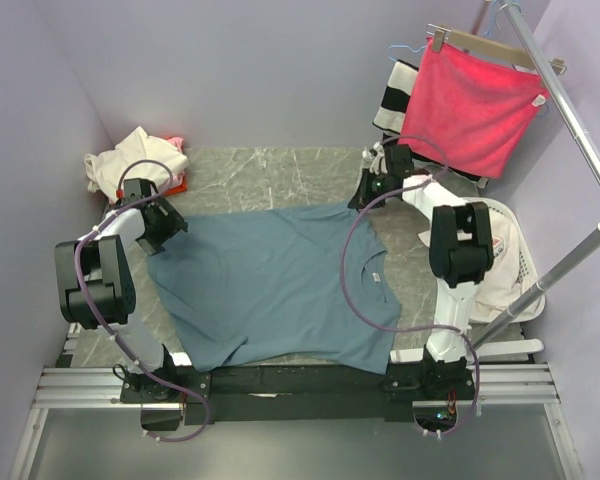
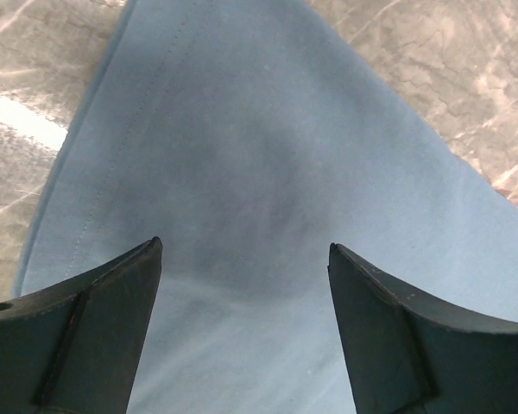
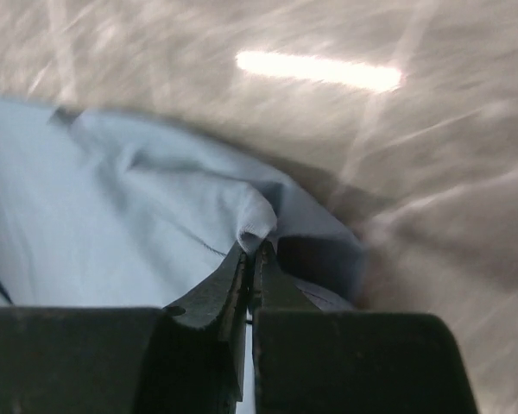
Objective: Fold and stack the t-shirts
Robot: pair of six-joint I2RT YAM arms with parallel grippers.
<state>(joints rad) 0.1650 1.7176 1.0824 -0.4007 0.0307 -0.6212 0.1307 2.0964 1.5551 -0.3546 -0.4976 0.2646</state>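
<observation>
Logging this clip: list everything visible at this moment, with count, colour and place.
blue-grey t-shirt: 1, dusty blue-grey, spread flat mid-table
cream t-shirt: 1, cream, bunched at the far left corner
red garment: 1, pink-red, mostly hidden under the cream one
white t-shirt: 1, white with small red marks, in the basket
basket: 1, white, right of the table
towel: 1, bright pink-red, on a hanger, far right
striped cloth: 1, black and white, behind the towel
rack: 1, silver, right side
table: 1, grey marbled
left gripper: 1, black, jaws open over the blue-grey t-shirt
right gripper: 1, black, jaws shut on a fold of it
</observation>
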